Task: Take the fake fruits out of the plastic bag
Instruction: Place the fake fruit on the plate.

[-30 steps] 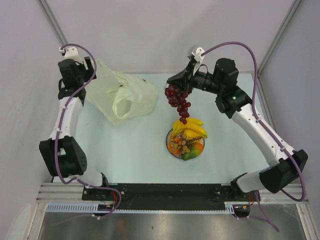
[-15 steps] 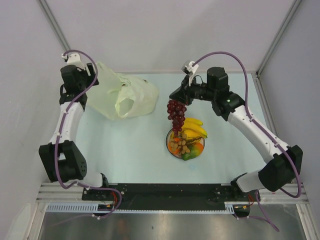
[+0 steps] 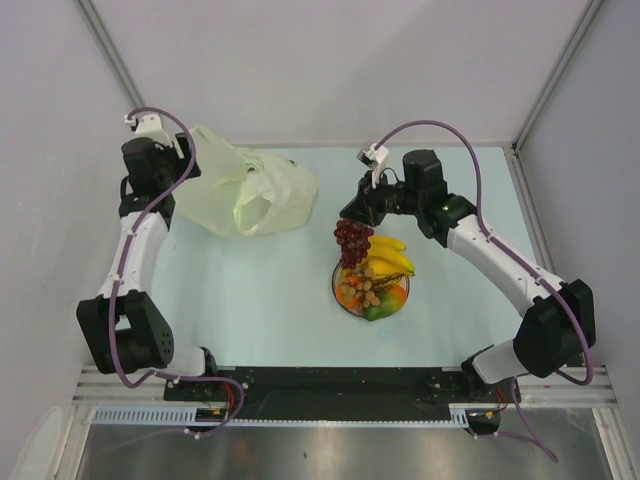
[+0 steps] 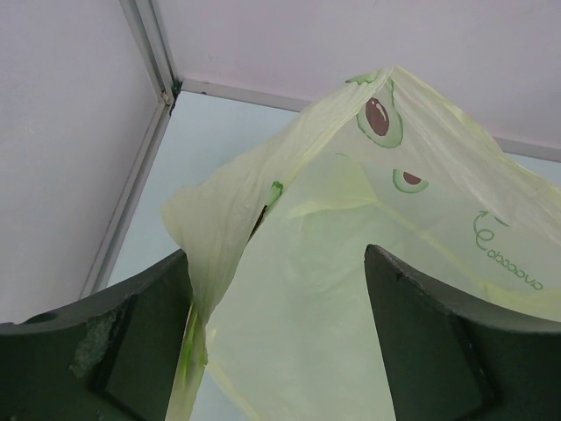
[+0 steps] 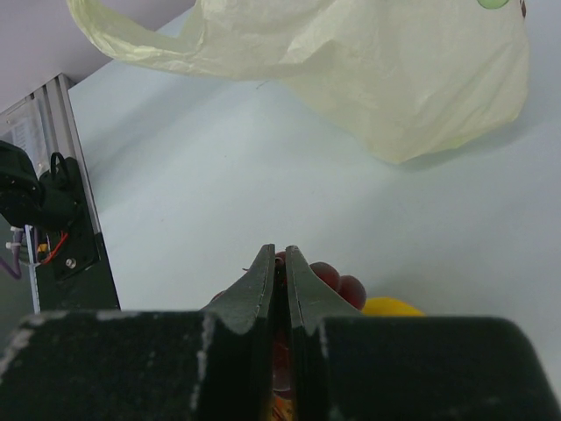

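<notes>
at the far left, the left gripper (image 4: pixel 273 263) holds its jaws wide apart, with the crinkled edge of the plastic bag (image 3: pixel 250 190) standing between them and a fold brushing the inside of one jaw. the pale yellow-cream bag, printed with avocados, lies slumped on the table (image 3: pixel 260 300) at the far left. to its right, the right gripper (image 3: pixel 355 212) is pinched together on the top of the dark purple grape bunch (image 3: pixel 351 240), which hangs over the far-left edge of the round plate (image 3: pixel 334 285). on the plate lie the banana bunch (image 3: pixel 388 258), a brown round cluster (image 3: pixel 368 288), an orange (image 3: pixel 346 294) and a green mango (image 3: pixel 376 312).
</notes>
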Motion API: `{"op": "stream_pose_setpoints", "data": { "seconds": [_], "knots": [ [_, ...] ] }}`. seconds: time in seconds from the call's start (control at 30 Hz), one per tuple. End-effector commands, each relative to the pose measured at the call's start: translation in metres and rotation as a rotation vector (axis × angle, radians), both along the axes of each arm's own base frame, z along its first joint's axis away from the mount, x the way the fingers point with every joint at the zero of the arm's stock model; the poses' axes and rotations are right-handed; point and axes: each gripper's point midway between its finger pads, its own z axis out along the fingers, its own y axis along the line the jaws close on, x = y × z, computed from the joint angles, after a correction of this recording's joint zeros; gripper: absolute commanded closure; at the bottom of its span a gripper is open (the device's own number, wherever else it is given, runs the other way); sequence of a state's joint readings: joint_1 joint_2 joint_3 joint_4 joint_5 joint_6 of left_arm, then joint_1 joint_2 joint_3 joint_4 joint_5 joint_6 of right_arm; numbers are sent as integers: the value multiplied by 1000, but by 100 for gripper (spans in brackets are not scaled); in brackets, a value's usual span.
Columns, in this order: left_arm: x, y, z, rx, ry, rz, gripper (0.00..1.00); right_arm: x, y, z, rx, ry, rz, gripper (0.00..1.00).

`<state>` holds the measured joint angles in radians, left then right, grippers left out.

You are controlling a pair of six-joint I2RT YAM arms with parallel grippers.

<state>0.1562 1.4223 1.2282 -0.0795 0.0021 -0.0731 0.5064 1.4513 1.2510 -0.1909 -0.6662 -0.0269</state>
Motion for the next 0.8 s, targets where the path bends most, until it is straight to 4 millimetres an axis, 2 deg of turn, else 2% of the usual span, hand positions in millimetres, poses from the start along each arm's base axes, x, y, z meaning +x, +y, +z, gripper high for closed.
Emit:
{"op": "stream_pose_setpoints", "data": {
  "seconds": [0.0, 0.17, 0.2, 0.33, 0.77],
  "knots": [
    [-7, -6, 21, -12, -63, -13, 18, -6, -1, 16, 33, -34, 29, 100],
    [-5, -6, 20, -14, -60, -15, 18, -7, -7, 11, 21, -20, 10, 100],
    [-4, -7, 20, -16, -62, -18, 18, -9, -10, 2, 10, 1, 5, 100],
    [-2, -7, 19, -23, -60, -20, 18, -12, -19, -9, 3, 29, -13, 100],
    [-2, -8, 10, -27, -39, -29, 19, -29, -26, -27, -8, 60, 7, 100]
  ]
}}
